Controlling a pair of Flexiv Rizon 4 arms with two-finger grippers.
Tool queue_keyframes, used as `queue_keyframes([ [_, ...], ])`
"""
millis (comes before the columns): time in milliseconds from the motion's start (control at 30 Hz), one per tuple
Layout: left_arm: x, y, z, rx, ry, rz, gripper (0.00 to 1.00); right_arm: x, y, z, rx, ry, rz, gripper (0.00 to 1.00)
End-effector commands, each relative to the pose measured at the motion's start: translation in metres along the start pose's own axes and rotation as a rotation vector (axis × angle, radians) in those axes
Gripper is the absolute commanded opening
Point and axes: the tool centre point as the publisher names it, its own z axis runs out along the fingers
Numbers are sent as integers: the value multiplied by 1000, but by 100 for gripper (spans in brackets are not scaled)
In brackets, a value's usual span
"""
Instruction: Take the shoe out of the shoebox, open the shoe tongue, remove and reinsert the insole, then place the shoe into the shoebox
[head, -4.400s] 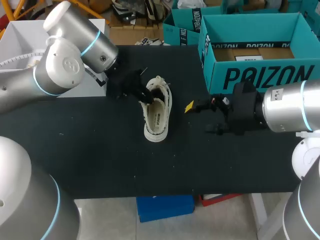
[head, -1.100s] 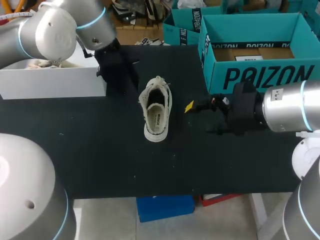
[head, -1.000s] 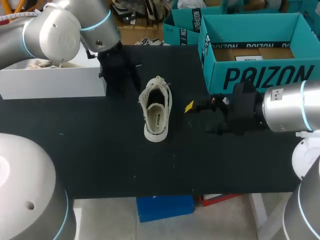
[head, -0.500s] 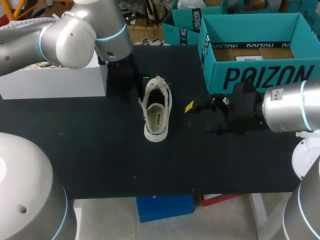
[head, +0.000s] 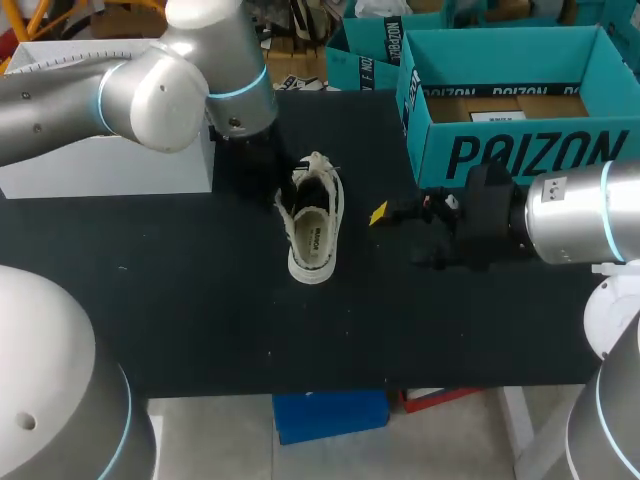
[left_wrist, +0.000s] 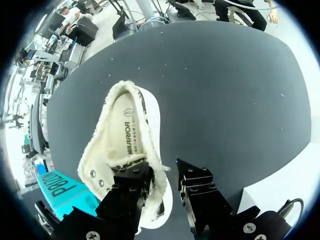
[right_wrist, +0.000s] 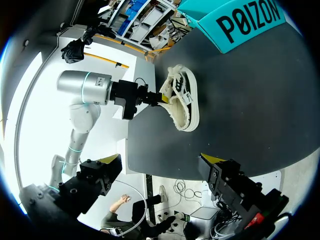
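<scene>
A white fleecy-edged shoe (head: 313, 222) lies on the black table, its insole (left_wrist: 127, 127) lying inside. My left gripper (left_wrist: 165, 172) is at the shoe's (left_wrist: 125, 145) laced end. One finger (left_wrist: 132, 182) is over the inside, the other (left_wrist: 197, 182) outside on the table side. The side wall stands between them, with a gap to the outer finger, so the gripper is open. In the head view this gripper (head: 272, 182) is dark against the table. My right gripper (head: 392, 214) stands wide open right of the shoe, empty. The teal shoebox (head: 520, 150) stands at the back right.
A white box (head: 110, 170) stands at the table's back left, close behind my left arm. A second teal box (head: 365, 55) stands behind the table. In the right wrist view the shoe (right_wrist: 182, 100) lies well ahead of the open right gripper (right_wrist: 160, 167).
My left arm has swung right, back to the shoe's laced end, and its fingers have narrowed around the side wall. The shoe and the right arm have not moved.
</scene>
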Motion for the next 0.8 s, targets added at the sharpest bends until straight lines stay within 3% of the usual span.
queue_keyframes([
  [33,-3,0,13,-4,5,1,30,1,0,0,0,0,0,100],
  [167,-4,0,23,-2,13,5,34,1,0,0,0,0,0,100],
  [500,-1,5,39,2,25,-4,30,1,0,0,0,0,0,100],
  [567,0,6,41,1,26,-6,24,1,0,0,0,0,0,100],
  [633,1,6,42,-9,27,-9,0,1,0,0,0,0,0,100],
  [800,2,9,38,-35,30,-8,0,1,0,0,0,0,0,100],
])
